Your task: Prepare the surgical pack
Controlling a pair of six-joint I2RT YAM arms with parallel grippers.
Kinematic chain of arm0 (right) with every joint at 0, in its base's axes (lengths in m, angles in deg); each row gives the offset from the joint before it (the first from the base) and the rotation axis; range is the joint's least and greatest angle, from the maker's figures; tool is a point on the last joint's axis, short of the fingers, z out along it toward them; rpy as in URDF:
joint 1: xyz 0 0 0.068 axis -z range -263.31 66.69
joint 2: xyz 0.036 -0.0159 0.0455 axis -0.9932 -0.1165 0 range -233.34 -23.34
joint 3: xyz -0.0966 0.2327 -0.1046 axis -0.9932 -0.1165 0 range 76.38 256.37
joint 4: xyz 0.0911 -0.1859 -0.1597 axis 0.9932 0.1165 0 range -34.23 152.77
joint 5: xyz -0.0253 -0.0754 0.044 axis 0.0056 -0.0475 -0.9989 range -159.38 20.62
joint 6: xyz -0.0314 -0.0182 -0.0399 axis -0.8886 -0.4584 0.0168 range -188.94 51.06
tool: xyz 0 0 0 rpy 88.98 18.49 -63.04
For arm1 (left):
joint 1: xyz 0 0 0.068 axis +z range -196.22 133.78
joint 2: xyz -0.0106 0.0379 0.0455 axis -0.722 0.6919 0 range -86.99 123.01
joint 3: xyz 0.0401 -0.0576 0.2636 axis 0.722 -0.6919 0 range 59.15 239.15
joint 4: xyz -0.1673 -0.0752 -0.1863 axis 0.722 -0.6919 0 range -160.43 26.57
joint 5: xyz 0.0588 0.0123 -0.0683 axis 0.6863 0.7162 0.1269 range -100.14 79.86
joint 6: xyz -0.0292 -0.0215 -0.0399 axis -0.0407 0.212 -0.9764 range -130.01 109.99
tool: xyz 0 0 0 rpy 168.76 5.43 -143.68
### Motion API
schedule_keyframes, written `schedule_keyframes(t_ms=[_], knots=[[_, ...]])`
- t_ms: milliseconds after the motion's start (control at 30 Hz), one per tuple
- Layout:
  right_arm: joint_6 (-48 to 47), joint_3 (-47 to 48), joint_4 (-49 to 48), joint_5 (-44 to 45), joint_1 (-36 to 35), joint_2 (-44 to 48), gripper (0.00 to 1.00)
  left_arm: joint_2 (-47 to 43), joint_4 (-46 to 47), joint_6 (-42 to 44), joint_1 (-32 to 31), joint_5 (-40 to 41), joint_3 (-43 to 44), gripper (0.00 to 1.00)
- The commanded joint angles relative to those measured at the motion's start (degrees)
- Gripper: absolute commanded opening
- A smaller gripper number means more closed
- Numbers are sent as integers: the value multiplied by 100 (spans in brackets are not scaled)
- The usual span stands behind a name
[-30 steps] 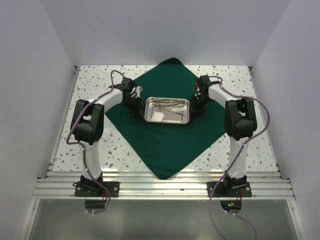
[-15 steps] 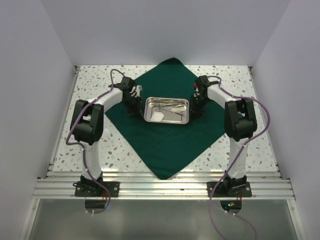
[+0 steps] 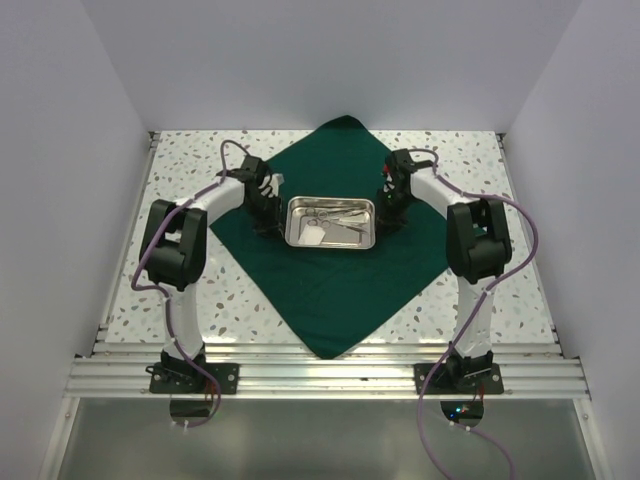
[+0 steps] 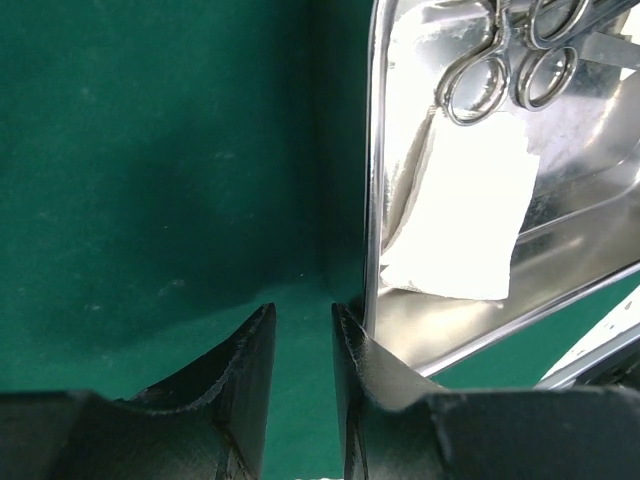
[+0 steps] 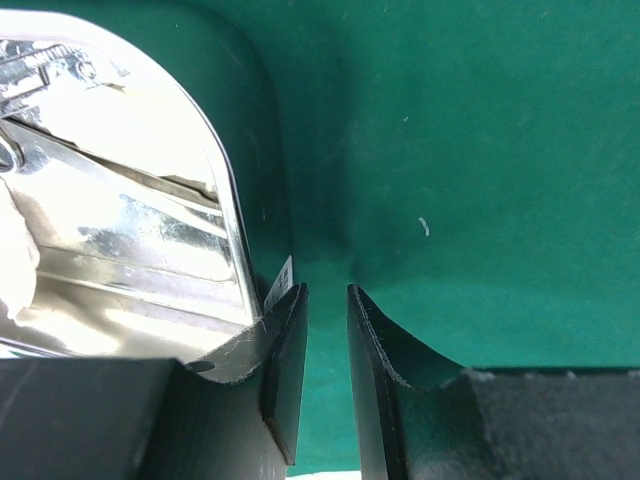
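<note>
The dark green drape [image 3: 330,290] lies as a diamond on the table. The steel tray [image 3: 352,240] sits on its middle and holds scissor-like instruments [image 3: 335,213] and white gauze [image 3: 314,232]. My left gripper [image 3: 268,222] is low on the drape at the tray's left side. In the left wrist view the left gripper [image 4: 303,315] has a narrow empty gap, its right finger against the tray rim [image 4: 372,150], with the gauze [image 4: 465,215] and the instruments' ring handles [image 4: 510,70] inside. My right gripper [image 3: 388,218] is at the tray's right side. In its wrist view the right gripper [image 5: 328,295] is narrowly open and empty, its left finger touching the tray [image 5: 150,230].
The speckled tabletop [image 3: 180,150] shows around the drape. White walls enclose the table on three sides. An aluminium rail [image 3: 320,375] runs along the near edge by the arm bases. Purple cables [image 3: 232,150] loop from both arms.
The tray has shifted slightly left and nearer the arm bases, and both grippers moved with it, staying at its two sides.
</note>
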Motion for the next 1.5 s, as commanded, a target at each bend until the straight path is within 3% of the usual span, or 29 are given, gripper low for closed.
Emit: schedule_keyframes(t_ms=[0,300,433,533,633,733,967,1133,1167,1300,1467], knots=[[272,-62,-211,-447,-291,388,28,-349,138,85,-141,-540,-10,33],[175,-71,-97,-254,-299,440,29,-454,156,24,-142,-426,-141,33],[210,-71,192,264,-159,616,32,-498,-3,24,-89,-5,-63,55],[210,-220,509,668,69,818,53,-638,-82,23,25,321,-89,72],[53,-492,746,1011,140,1213,76,-857,-108,67,139,444,-281,76],[-18,-861,852,916,140,1644,82,-989,-73,76,262,506,-483,79],[210,-2275,424,-357,-246,3040,82,-1402,-20,41,465,646,-906,80],[1330,-3927,-464,-947,-1642,4438,74,-1938,6,-117,474,647,-1379,80],[1605,-4486,-1023,-1235,-1835,4640,73,-2131,-3,-169,474,542,-1468,80],[2915,-5580,-2117,-1090,-2731,5554,67,-2711,-81,-468,465,365,-1898,79],[4278,-6450,-3145,-527,-3304,6434,58,-3573,-345,-758,465,374,-2268,79]])
